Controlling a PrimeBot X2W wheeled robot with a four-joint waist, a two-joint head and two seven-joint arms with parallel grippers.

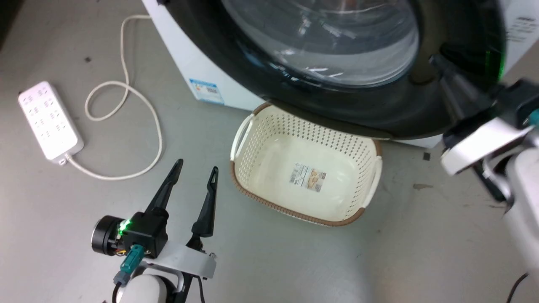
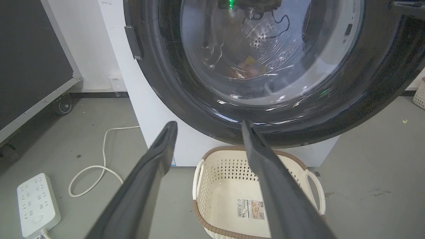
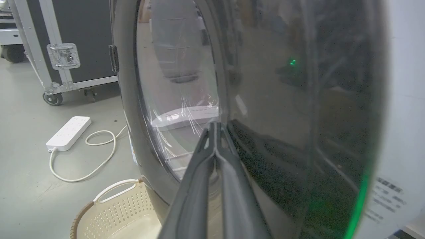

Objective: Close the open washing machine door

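Observation:
The washing machine door (image 1: 379, 105), a wide glossy black rim around a bulging clear window, hangs across the white washing machine (image 1: 181, 54). My right gripper (image 1: 436, 59) is shut with nothing in it. In the right wrist view its joined tips (image 3: 215, 125) lie against the door (image 3: 265, 99), at the inner edge of the black rim, with the white front (image 3: 405, 99) just beyond. My left gripper (image 1: 197, 165) stands open and empty above the floor, pointing at the door (image 2: 365, 99). Whether the door is latched I cannot tell.
A cream perforated basket (image 1: 320, 130) stands on the floor under the door. A white power strip (image 1: 48, 120) and its looped cable (image 1: 156, 126) lie to the left. A black wheeled case (image 3: 76, 39) stands beyond the washer.

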